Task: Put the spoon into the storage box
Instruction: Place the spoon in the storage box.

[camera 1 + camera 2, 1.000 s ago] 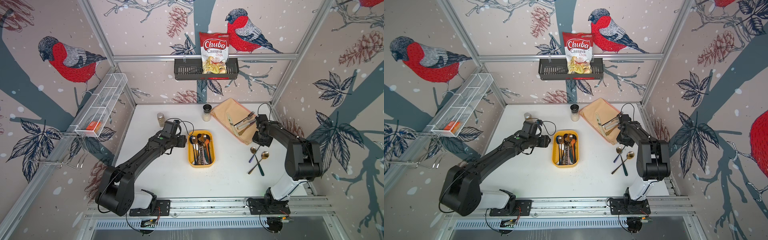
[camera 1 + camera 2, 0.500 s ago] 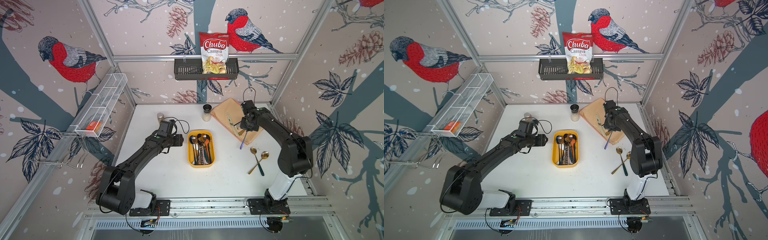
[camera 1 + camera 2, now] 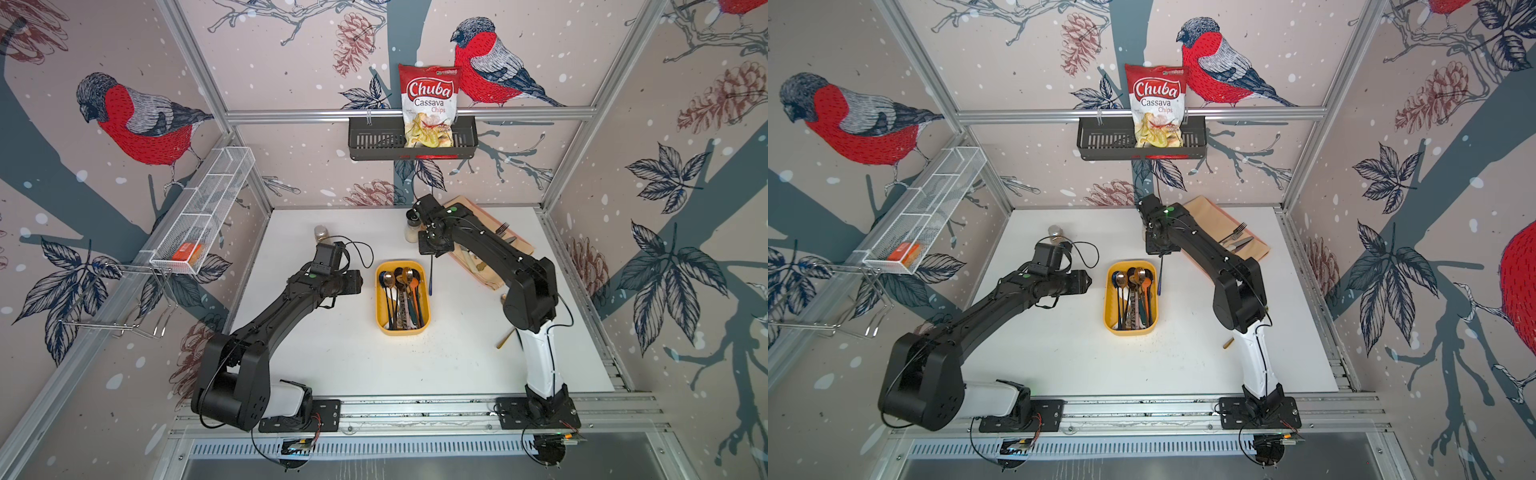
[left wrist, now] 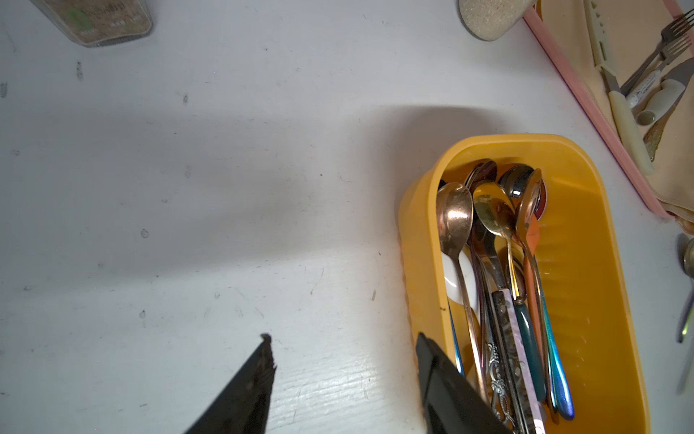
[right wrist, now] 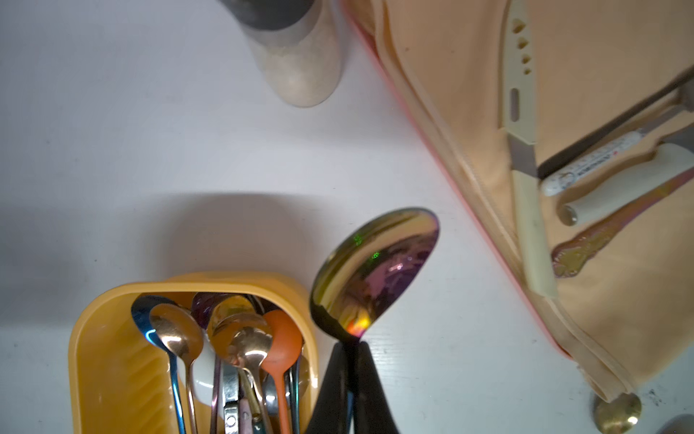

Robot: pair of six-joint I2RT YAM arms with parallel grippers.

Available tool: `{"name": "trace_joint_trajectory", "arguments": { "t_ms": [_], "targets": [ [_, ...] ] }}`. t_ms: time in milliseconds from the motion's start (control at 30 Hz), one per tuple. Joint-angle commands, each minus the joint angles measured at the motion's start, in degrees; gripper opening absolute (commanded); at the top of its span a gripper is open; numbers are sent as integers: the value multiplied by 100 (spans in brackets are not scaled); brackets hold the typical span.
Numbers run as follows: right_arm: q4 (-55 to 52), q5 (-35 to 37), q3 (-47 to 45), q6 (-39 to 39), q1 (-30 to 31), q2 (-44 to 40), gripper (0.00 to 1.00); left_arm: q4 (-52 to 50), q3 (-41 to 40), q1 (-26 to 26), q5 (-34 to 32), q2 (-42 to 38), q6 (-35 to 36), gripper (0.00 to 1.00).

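Item: iridescent spoon [image 5: 375,270], hung clamped in right claw [image 5: 351,349] just right of storage box [image 3: 379,299]; placing was outstanding. Idle: left claw [image 4: 343,338], apart, empty.

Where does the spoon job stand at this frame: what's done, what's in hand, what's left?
Done: several spoons lie in the storage box. In hand: the right gripper is shut on an iridescent spoon, held beside the box, not inside it. The left gripper is open and empty. Left: bring that spoon over the box and release; a gold spoon lies on the table.
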Motion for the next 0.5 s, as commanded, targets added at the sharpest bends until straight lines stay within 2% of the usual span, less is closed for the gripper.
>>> {"name": "trace_joint_trajectory", "arguments": {
  "t_ms": [0,467],
  "targets": [
    [-220,-190,159,-35,208,204,0,-44,-9,15,-5,-41,-28,62],
    [-57,-526,-56,11,703,594,0,-87,-16,34,-4,-57,-11,62]
  ]
}}
